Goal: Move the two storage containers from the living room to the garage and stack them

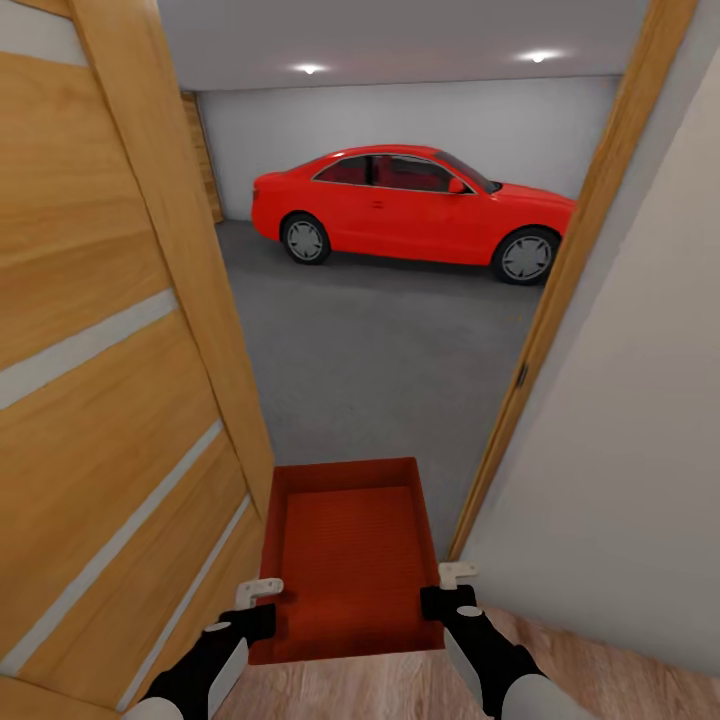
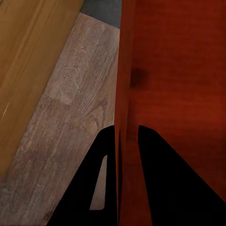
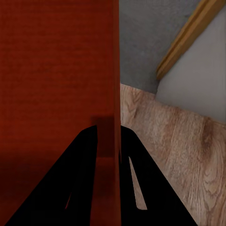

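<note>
doorway (image 1: 560, 300) opening onto garage floor (image 1: 380, 370) | both grippers (image 1: 262, 600) (image 1: 450, 590) clamping container (image 1: 350, 560) walls | advising centering, keeping bin level

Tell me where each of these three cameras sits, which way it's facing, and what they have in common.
Head view: on the head, facing forward and down through the doorway to the red car; both forearms show.
Left wrist view: along the left gripper, clamping the storage container wall.
Right wrist view: along the right gripper, clamping the opposite wall.
Shared: the storage container and wood floor.
</note>
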